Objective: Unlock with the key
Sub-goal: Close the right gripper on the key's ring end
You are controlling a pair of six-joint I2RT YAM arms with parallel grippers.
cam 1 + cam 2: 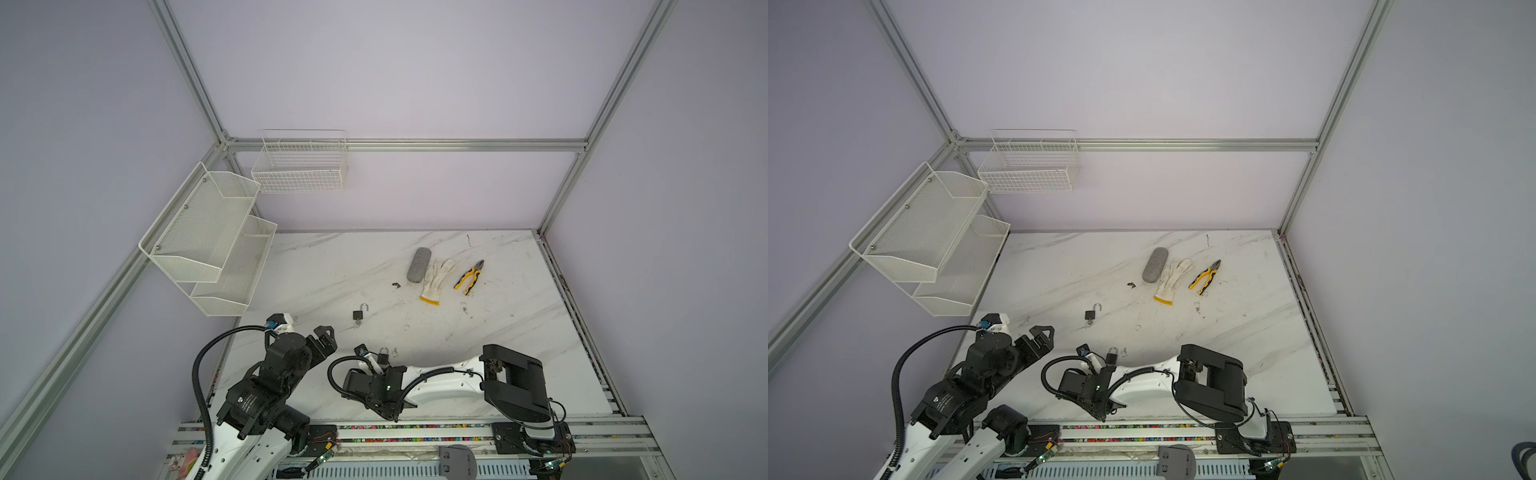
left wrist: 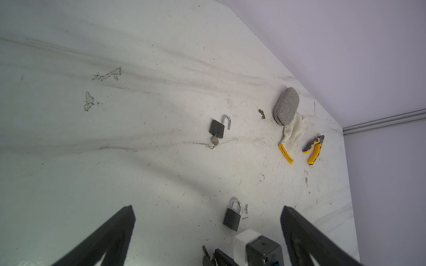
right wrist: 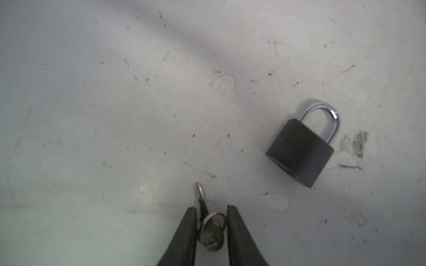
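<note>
While the key (image 3: 211,232) lies on the table (image 3: 115,115) between my right gripper's (image 3: 211,207) near-closed jaws, I can't tell if it's gripped. Pickup step; next, lift and aim it into the shut padlock (image 3: 299,149) nearby.

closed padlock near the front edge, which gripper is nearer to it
Right. The right gripper sits just beside the closed padlock, its jaws around the key. The left gripper hangs open farther off, on the padlock's left in both top views.

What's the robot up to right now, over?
Left gripper open, empty. Right gripper jaws against key on table. Shut padlock beside it, untouched. Nothing in the way.
</note>
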